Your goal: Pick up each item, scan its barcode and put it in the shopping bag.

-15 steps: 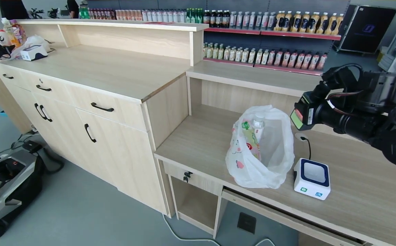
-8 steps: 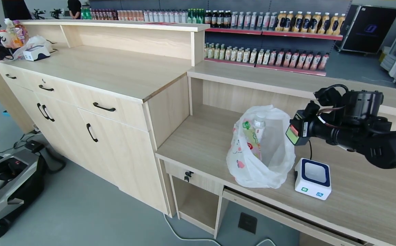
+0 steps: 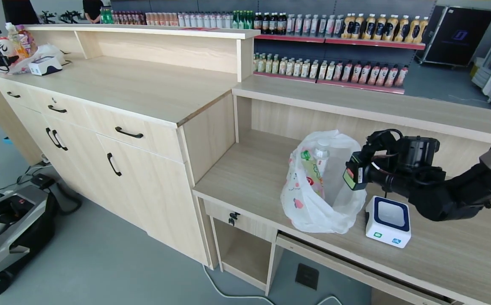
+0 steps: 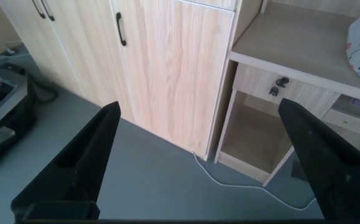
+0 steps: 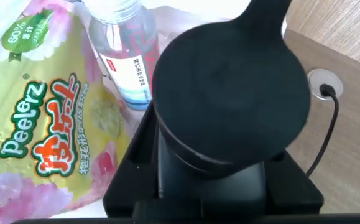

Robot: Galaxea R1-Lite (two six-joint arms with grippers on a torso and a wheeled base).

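You get little of the inside of the white translucent plastic shopping bag (image 3: 313, 214): its crumpled wall veils the lower halves of the green and yellow snack packet (image 3: 313, 171) and the clear bottle with a white cap (image 3: 321, 153) standing in it.

The right claw (image 3: 358, 176) hangs just beside the bag's open rim, above the counter. It is closed on a small dark item with a green and red face and a white barcode label (image 3: 352, 178). From the wrist camera that item reads as a black round bulk and hides the fingertips, so you cannot tell what kind of product it is.

The left claw (image 4: 198, 155) hangs over the grey floor (image 4: 136, 180) before the cabinet doors, its 2 black fingers (image 4: 74, 168) spread wide with nothing between them.

The low light wood counter (image 3: 249, 169) carries the bag and, just beside it on the robot's right, a white box scanner with a dark blue window frame (image 3: 387, 221). A thin black cable (image 5: 324, 143) runs from a round hole in the wood.

To the left stands a higher wood counter (image 3: 122, 84) with black-handled drawers. Behind, 2 red-edged shelves of bottles (image 3: 326, 67) stand near the frame's top.
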